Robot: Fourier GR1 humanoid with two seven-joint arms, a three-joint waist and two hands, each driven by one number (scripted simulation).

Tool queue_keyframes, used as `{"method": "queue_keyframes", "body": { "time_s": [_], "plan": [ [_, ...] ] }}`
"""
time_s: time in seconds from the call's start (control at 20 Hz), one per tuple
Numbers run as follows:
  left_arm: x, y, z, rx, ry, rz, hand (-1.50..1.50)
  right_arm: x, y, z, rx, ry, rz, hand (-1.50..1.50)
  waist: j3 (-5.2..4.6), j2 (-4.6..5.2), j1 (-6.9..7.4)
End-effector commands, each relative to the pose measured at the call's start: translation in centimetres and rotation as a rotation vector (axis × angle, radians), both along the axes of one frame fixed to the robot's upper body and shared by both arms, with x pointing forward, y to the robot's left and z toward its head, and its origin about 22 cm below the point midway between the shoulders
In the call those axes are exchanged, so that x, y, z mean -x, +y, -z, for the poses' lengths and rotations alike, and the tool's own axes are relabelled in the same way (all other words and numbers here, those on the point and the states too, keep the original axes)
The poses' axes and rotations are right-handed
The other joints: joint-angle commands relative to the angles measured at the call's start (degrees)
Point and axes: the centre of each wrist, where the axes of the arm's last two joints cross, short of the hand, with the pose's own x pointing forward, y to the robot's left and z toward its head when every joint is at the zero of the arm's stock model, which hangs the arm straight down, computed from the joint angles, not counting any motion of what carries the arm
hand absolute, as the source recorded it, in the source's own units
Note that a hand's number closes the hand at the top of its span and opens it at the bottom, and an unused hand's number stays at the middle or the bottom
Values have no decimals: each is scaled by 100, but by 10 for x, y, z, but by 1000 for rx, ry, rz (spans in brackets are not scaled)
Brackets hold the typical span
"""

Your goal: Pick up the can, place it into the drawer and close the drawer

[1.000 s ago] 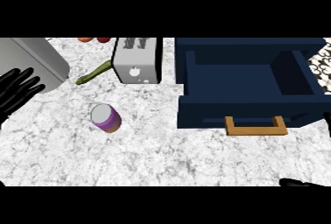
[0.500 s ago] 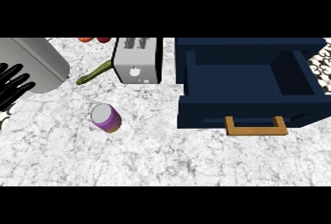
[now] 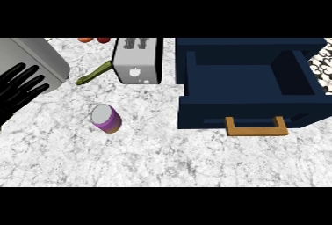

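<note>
Left hand (image 3: 18,90) at the left edge, black fingers straight and spread, pointing up and to the right, holding nothing. Fingertips overlapping the lower corner of a grey box (image 3: 32,57) at the upper left. No sign of the right hand anywhere.

Just right of the box, a green vegetable (image 3: 94,73) lying slantwise on the marble counter (image 3: 162,158), upper end close to the toaster (image 3: 136,59). Near the top edge, two small round things, one orange (image 3: 85,39) and one red (image 3: 103,39), partly cut off, just left of the toaster's top. Toaster silver, with dark slots on top and a small mark on the near face.

Below the vegetable, well apart from the hand, the can (image 3: 106,118): purple side, grey top, orange-brown toward the lower end, tilted a little, resting on the counter. Untouched, out in the open, left of the drawer and not inside it.

Farther right, the drawer (image 3: 250,110), dark blue, pulled out and open, inside bare as far as visible. Tan handle (image 3: 256,127) on the front face, sticking out toward the lower edge. Taller dark blue walls around the back and sides of the drawer. At the far right edge, a patch of black-and-white speckled surface (image 3: 322,66) beyond the drawer's right wall, too little showing to identify.
</note>
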Motion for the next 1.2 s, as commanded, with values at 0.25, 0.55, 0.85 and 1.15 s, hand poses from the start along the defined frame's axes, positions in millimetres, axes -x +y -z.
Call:
{"method": "queue_keyframes", "body": {
  "time_s": [0.25,0.55,0.85,1.15],
  "plan": [
    [-17,-41,17,18,80,3,-150,17,-3,11,-12,4,-13,-150,-1,2,-10],
    [-38,-62,38,-24,87,12,-150,19,-19,3,9,8,3,-150,-3,10,-5],
    [-43,-73,52,-57,82,-16,-150,15,-31,18,-1,14,3,-150,0,7,12],
    [-29,-65,109,-76,106,-45,-150,31,-22,-4,17,-9,-2,-150,-4,6,1]
  ]
}}
